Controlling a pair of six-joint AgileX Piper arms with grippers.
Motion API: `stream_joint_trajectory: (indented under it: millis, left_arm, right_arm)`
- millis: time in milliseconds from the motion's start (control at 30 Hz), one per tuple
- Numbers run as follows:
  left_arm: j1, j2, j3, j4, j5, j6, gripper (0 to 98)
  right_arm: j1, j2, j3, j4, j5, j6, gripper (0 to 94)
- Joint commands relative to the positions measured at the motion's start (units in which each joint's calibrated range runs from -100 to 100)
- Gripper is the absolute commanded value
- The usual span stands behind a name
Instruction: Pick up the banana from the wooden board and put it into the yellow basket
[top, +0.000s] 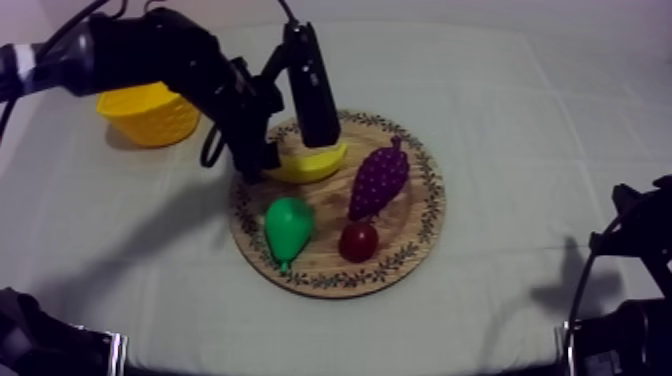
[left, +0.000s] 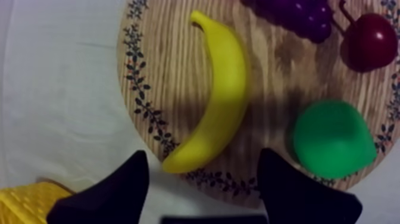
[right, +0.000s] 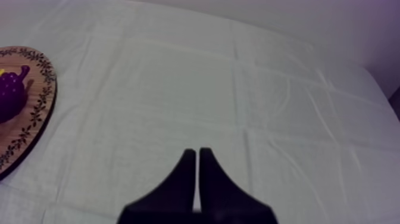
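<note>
Found the left gripper (left: 202, 158) spread wide, nothing between its fingers, poised over the near rim of the wooden board (left: 149, 71). Met the banana (left: 223, 89) just ahead, flat on the board, its blunt near end close before the gap and nearer the finger on the side of the yellow basket (left: 27, 202). Traced its long axis leading away from the jaws in a gentle curve, stem tip at the far end near the grapes (left: 297, 12), so crosswise to the line of closing. Judged a short advance and a small sideways shift enough to straddle the fruit's middle. Passed the pear (left: 330, 138) beside the other finger and the small red fruit (left: 372, 40) farther on. Placed the left gripper (top: 258, 165), from above, left of the frame's centre at the board's upper-left rim, banana (top: 312, 160) at its fingers, yellow basket (top: 150, 112) near by in the upper left. Marked the right gripper (right: 197, 152) farthest off, fingers pressed together on nothing, over bare cloth (right: 238, 89) well apart from the board. Reckoned the left arm much the nearer.
</note>
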Motion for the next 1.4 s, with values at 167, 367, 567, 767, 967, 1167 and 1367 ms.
stream_joint_trajectory:
  millis: [167,367,567,767,967,1167,1367]
  left_arm:
    - [-0.2,9.7,-7.4,-0.33,3.9,0.3,65.9]
    - [0.1,15.3,-13.6,-1.22,8.6,1.2,64.3]
    - [0.8,19.5,-18.3,-2.51,12.3,3.2,54.2]
    - [2.1,21.5,-19.8,-4.83,13.3,6.6,38.5]
    - [2.2,22.0,-18.7,-6.29,12.8,9.5,28.3]
    - [2.4,20.2,-18.1,-7.46,13.1,11.0,24.9]
    - [2.2,14.2,-20.9,-9.24,16.4,11.3,24.0]
  right_arm:
    - [0.0,0.0,0.0,0.0,0.0,0.0,0.3]
    - [0.0,0.0,0.0,0.0,0.0,0.0,0.3]
    - [0.0,0.0,0.0,0.0,0.0,0.0,0.3]
    - [0.0,0.0,0.0,0.0,0.0,0.0,0.3]
    - [0.0,0.0,0.0,0.0,0.0,0.0,0.3]
    - [0.0,0.0,0.0,0.0,0.0,0.0,0.3]
    - [0.0,0.0,0.0,0.0,0.0,0.0,0.3]
